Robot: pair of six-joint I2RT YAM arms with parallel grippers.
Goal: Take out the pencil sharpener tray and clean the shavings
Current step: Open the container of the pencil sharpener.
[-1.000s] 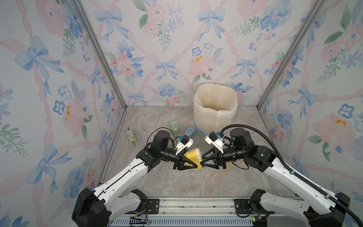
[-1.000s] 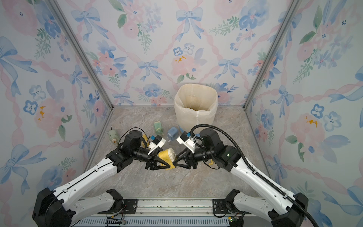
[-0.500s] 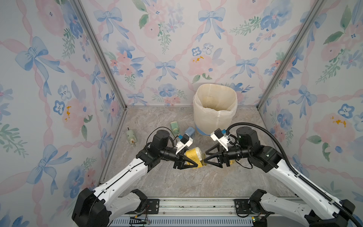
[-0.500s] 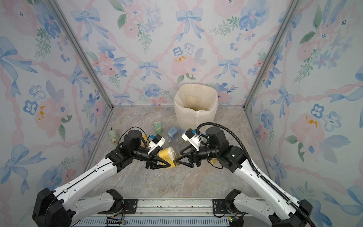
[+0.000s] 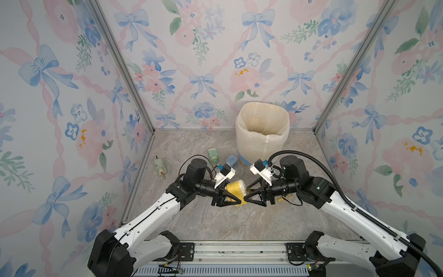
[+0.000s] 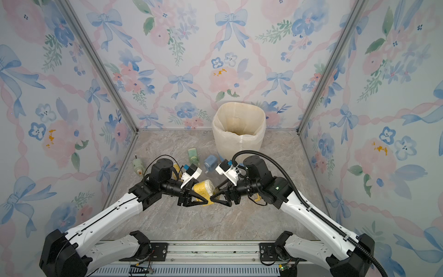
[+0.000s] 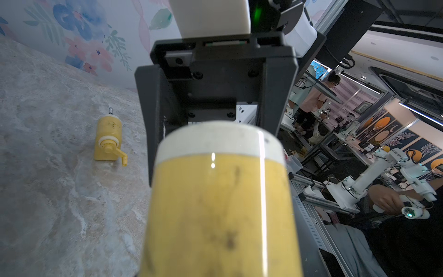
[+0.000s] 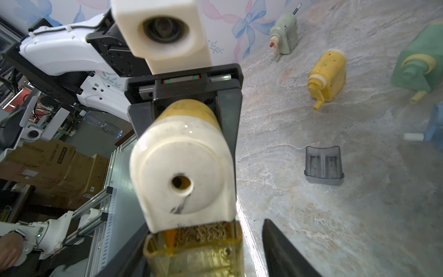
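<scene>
Tray of the yellow pencil sharpener: part-drawn from the foot of the body, with brown shavings heaped to its rim. The left gripper is clenched on the sharpener and holds it clear of the marble table. The right gripper sits astride the tray, released. One finger stands apart from the tray wall, so there is no grasp yet.

Risks:
- The jaws look off-centre on the tray. Closing from here could nip one corner only and cock the tray in its slot.
- A jammed pull would load the left grip, and the smooth body could twist or slip.
- The fill is high, so any tilt once the tray is free would spill shavings onto the table.

Views:
- Only the right wrist view shows the tray, its fill and the gap at the finger.
- In both top views the finger tips cover the tray.
- The left wrist view gives the sharpener's back only.
- Beyond, a loose grey tray lies on the table, possibly empty, though the view is dim.
- Farthest back, the lined bin against the wall appears in the top views alone. It is well apart from the grippers, so the carry would have to stay level.
</scene>
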